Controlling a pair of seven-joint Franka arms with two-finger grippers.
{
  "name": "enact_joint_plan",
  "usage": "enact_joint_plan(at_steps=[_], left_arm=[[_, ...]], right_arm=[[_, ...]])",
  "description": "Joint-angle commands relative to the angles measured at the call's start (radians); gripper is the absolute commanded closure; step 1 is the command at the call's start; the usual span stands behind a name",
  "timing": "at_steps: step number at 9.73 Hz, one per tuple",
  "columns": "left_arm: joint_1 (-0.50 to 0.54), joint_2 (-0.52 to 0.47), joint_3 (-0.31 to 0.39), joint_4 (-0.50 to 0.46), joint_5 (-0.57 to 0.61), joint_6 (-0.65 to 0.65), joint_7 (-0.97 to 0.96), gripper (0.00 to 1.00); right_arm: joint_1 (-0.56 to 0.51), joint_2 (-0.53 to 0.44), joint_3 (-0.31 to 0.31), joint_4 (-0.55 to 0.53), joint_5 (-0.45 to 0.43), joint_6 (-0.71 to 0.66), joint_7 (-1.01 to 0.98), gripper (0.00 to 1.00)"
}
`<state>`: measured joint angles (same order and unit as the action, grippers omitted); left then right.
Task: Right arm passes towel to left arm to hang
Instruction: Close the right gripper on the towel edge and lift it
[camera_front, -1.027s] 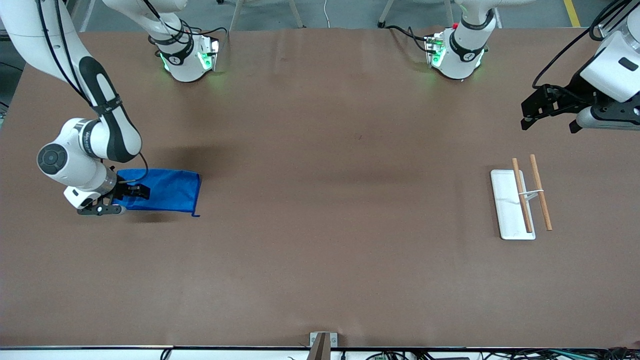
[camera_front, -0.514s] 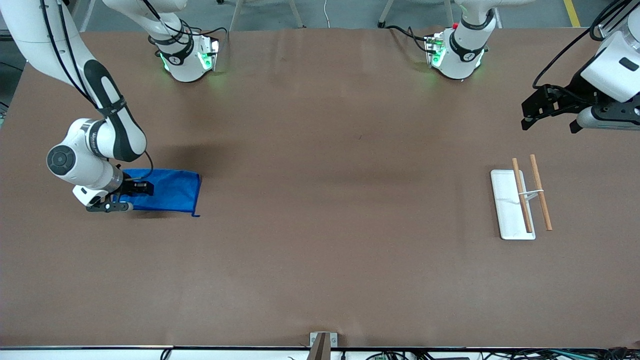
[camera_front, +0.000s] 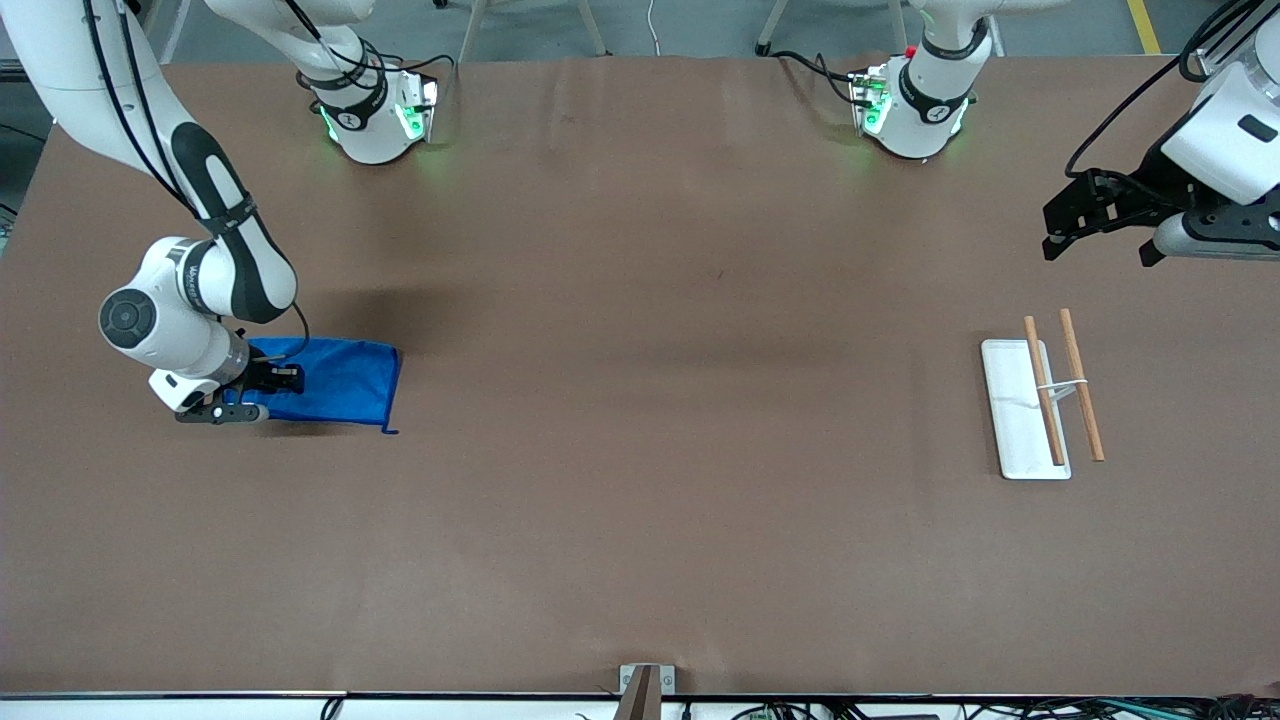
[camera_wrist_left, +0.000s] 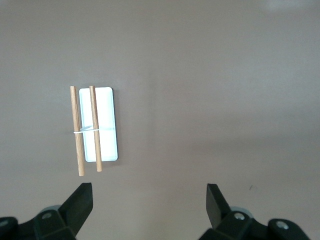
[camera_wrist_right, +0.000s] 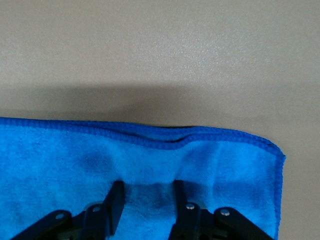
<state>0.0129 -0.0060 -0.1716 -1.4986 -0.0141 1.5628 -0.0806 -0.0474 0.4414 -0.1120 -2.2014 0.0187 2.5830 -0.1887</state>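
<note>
Lying flat, towel (camera_wrist_right: 150, 170) seemingly pinched under right claw (camera_wrist_right: 146, 192)

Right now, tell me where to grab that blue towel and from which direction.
Grip the towel from straight above, at its end toward the right arm's end of the table. It lies flat, so fingers must pinch up a fold. The right gripper already presses there, fabric bunching between its fingers.

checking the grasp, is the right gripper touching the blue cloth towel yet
Touching. The right wrist view shows the right gripper pressed into the blue cloth towel, jaws slightly apart with the fabric dimpled and bunched between them.
</note>
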Motion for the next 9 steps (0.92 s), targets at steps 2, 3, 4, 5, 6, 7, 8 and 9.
enact_joint_plan(at_steps=[2, 3, 4, 5, 6, 7, 8, 9], left_arm=[[0.002, 0.014, -0.003, -0.017, 0.008, -0.003, 0.007, 0.00], [0.002, 0.015, -0.003, -0.015, 0.008, -0.001, 0.007, 0.00], [0.001, 0.021, -0.003, -0.014, 0.006, -0.001, 0.007, 0.00], [0.001, 0.023, -0.003, -0.014, 0.008, 0.003, 0.007, 0.00], [0.004, 0.026, -0.003, -0.014, 0.006, 0.006, 0.007, 0.00], [0.004, 0.026, -0.003, -0.014, 0.006, 0.010, 0.008, 0.00], [0.004, 0.026, -0.003, -0.014, 0.005, 0.016, 0.009, 0.00], [0.004, 0.027, -0.003, -0.015, 0.005, 0.020, 0.009, 0.00]], right_arm=[[0.000, -0.016, 0.008, -0.012, 0.070, -0.012, 0.000, 0.99], [0.006, -0.035, 0.008, -0.001, 0.072, -0.062, 0.000, 0.99], [0.006, -0.067, 0.009, 0.024, 0.104, -0.152, 0.003, 0.99], [0.017, -0.084, 0.006, 0.101, 0.115, -0.282, -0.008, 0.99], [0.017, -0.087, 0.006, 0.199, 0.115, -0.425, -0.011, 0.99], [0.021, -0.087, 0.008, 0.307, 0.115, -0.567, -0.008, 0.99], [0.044, -0.086, 0.008, 0.406, 0.115, -0.678, -0.002, 0.99], [0.063, -0.086, 0.015, 0.478, 0.115, -0.758, 0.020, 0.99]])
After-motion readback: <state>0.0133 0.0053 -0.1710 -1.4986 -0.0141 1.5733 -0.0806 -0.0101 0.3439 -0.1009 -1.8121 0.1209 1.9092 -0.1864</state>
